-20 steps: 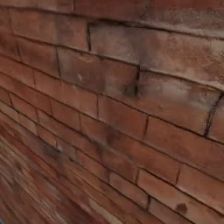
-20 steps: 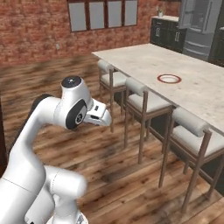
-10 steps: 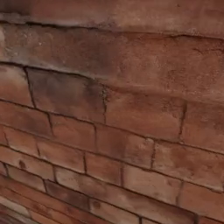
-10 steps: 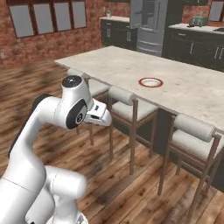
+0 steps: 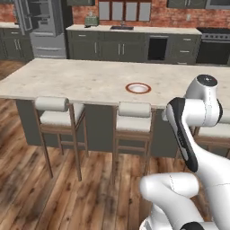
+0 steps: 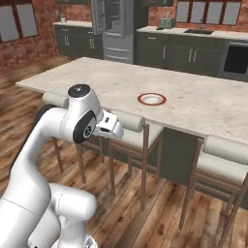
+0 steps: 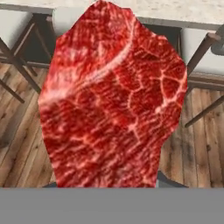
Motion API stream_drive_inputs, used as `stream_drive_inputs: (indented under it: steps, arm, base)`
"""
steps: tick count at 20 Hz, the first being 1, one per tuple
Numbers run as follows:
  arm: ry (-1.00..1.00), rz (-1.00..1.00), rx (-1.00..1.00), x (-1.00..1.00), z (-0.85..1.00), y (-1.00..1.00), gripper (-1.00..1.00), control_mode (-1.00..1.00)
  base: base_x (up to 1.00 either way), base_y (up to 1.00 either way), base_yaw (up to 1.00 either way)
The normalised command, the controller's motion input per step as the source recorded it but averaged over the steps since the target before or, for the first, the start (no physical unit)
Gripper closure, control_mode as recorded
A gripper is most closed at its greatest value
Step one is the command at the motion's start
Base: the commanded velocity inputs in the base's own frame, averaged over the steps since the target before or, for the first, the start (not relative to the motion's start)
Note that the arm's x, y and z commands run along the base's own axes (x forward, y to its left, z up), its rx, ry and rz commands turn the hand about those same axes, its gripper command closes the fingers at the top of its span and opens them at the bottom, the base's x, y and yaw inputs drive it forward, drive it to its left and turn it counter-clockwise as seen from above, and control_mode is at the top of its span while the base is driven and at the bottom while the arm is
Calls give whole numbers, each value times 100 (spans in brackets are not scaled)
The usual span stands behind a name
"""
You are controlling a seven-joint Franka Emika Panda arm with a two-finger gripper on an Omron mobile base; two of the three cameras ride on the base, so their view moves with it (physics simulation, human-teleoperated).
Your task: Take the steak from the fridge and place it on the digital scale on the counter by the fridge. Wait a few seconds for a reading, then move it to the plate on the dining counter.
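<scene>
The steak (image 7: pixel 111 96), a marbled red slab, covers most of the hand view, and my gripper (image 6: pixel 114 131) is shut on it. The hand hangs low in front of the stools, short of the dining counter (image 6: pixel 203 104). On that long beige top lies the white plate (image 5: pixel 138 88) with its red-brown rim, also plain in the right base view (image 6: pixel 152 99). Behind, the grey fridge (image 5: pixel 42 27) stands with its doors open, beside the short counter (image 5: pixel 134 30). The digital scale is too far off to make out.
Three white-cushioned stools (image 5: pixel 132 121) line the near side of the island, between my arm and the top. A green toaster (image 5: pixel 91 20) stands on the back counter. Wooden floor lies open to the left (image 5: pixel 27 188).
The base has turned, so the left base view swung off the brick wall onto the island and the plate has come nearer and more central. The steak stays held.
</scene>
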Motion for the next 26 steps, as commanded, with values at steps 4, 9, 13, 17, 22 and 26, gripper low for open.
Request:
stream_drive_inputs:
  steps: [4,9,13,17,22,26]
  arm:
    - [0,0,0,0,0,0,100,100]
    - [0,0,0,0,0,0,100,100]
    - [0,0,0,0,0,0,100,100]
    - [2,-6,0,25,-1,6,100,-100]
    - [8,-18,0,100,-7,3,100,-100]
    - [6,-7,0,100,-29,0,100,-100]
  base:
    - [100,70,-46]
    - [100,56,-41]
    - [100,41,-32]
    - [75,27,-22]
    - [0,0,0]
    - [0,0,0]
